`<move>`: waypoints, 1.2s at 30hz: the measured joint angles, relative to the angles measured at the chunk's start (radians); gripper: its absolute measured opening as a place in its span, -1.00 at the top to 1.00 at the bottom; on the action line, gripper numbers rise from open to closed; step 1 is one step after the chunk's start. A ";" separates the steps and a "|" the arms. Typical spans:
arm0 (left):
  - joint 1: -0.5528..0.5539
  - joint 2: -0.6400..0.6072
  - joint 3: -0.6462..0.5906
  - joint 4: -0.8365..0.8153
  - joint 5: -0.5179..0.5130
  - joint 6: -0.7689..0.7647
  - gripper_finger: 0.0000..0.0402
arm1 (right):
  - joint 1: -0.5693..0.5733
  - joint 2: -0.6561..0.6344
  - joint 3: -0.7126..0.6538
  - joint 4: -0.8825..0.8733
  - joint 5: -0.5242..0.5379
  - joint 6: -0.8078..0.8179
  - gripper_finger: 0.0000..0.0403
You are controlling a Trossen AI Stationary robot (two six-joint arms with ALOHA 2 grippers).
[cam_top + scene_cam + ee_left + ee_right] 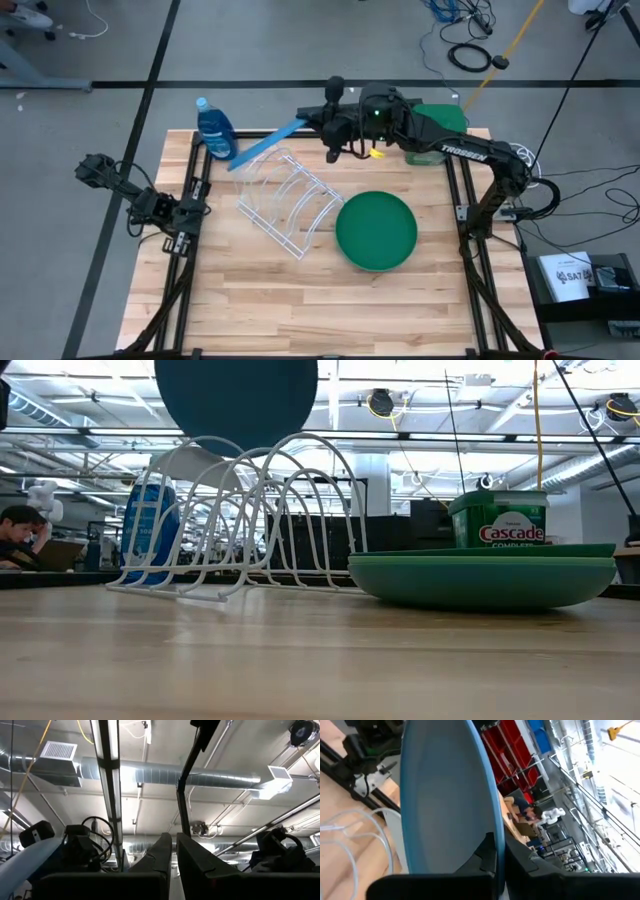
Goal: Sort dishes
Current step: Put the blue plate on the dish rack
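Observation:
My right gripper (312, 124) is shut on a blue plate (265, 146), which stands on edge in the air over the far end of the white wire rack (290, 200). In the low view the plate (236, 400) shows above the rack's loops (240, 520). A stack of green plates (376, 231), dark green on top, lies flat on the table right of the rack. My left gripper (92, 168) waits at the table's left edge, shut, pointing up at the ceiling (174, 857). My right gripper pinches the blue plate's rim (492, 827) between its two fingers, one finger (487, 855) on each face. The fingers come about level from the table's right side. The plate is on edge, lifted clear of the table, reaching from the gripper toward the table's left.
A blue bottle (215, 130) stands at the far left beside the rack. A green-lidded tub (442, 118) stands at the far right, under my right arm. The near half of the wooden table (300, 310) is bare. A person sits in the room behind (18, 530).

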 joint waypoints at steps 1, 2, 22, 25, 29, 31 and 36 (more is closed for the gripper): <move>0.000 0.000 0.000 0.001 -0.001 0.000 0.85 | -0.005 0.001 0.011 -0.017 -0.006 0.000 0.98; 0.000 0.000 0.000 0.002 -0.002 0.000 0.85 | -0.012 0.002 0.029 -0.035 -0.028 0.007 0.98; 0.000 0.000 0.000 -0.019 -0.071 -0.001 0.85 | -0.071 0.352 0.508 -0.435 -0.150 0.037 0.98; 0.000 0.000 0.000 -0.027 -0.075 -0.001 0.85 | -0.076 0.374 0.509 -0.444 -0.152 0.042 0.98; 0.000 0.000 0.000 -0.031 -0.091 -0.001 0.85 | -0.074 0.408 0.509 -0.450 -0.156 0.044 0.98; 0.000 0.000 0.000 -0.034 -0.093 -0.001 0.85 | -0.075 0.425 0.509 -0.451 -0.154 0.046 0.98; 0.000 0.000 0.000 -0.035 -0.096 -0.001 0.85 | -0.070 0.459 0.509 -0.459 -0.152 0.056 0.95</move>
